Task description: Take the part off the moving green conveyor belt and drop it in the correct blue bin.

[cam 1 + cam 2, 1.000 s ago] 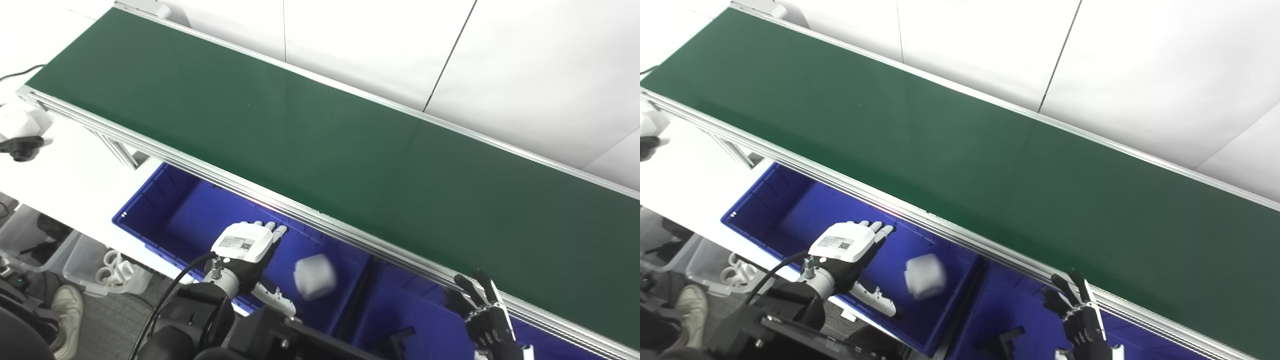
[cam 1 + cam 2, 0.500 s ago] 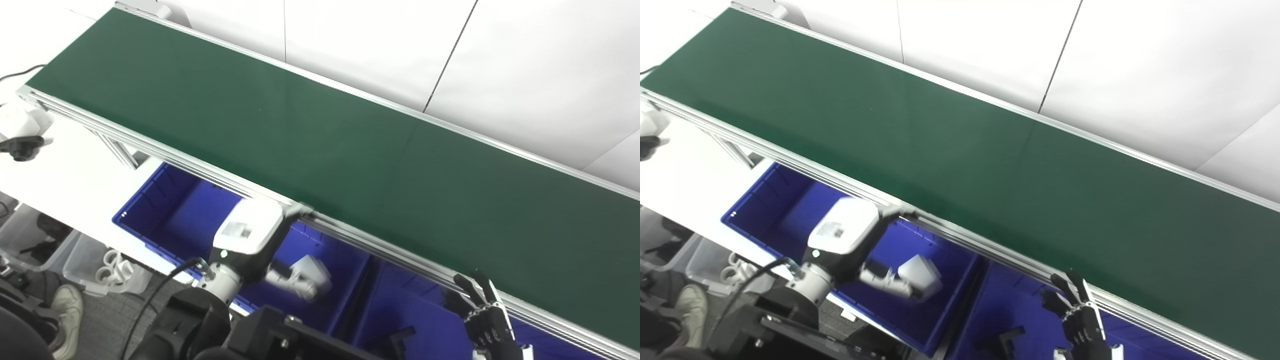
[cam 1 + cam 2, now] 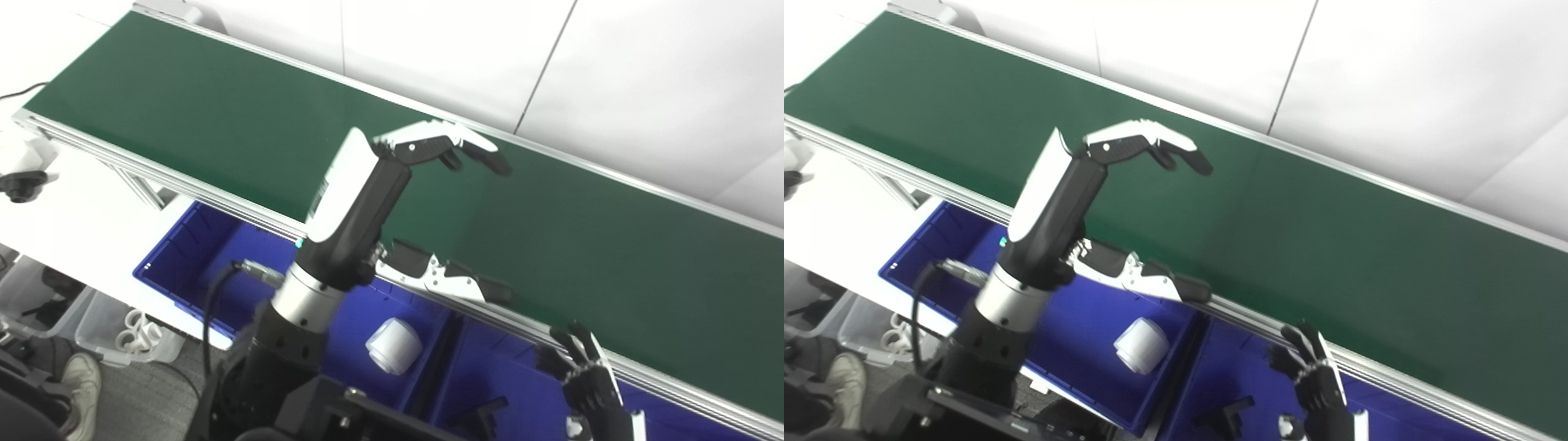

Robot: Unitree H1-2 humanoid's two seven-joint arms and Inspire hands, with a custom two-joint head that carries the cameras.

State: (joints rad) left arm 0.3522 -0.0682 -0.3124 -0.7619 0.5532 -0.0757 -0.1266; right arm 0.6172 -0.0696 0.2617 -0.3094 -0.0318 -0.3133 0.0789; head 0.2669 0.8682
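Left eye view: white part (image 3: 394, 345) lay in the blue bin (image 3: 184, 254)
Left hand (image 3: 367, 202) hung empty over the belt (image 3: 551, 245), fingers curled; next part needs catching

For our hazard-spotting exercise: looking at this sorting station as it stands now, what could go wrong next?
1. The left hand is closing above the green conveyor belt, thumb near its aluminium rail; lowering carelessly could strike the rail.
2. The white cylindrical part lies on its side in the left blue bin and may roll.
3. The right hand's fingers sit over the rail and could catch it when lowered.
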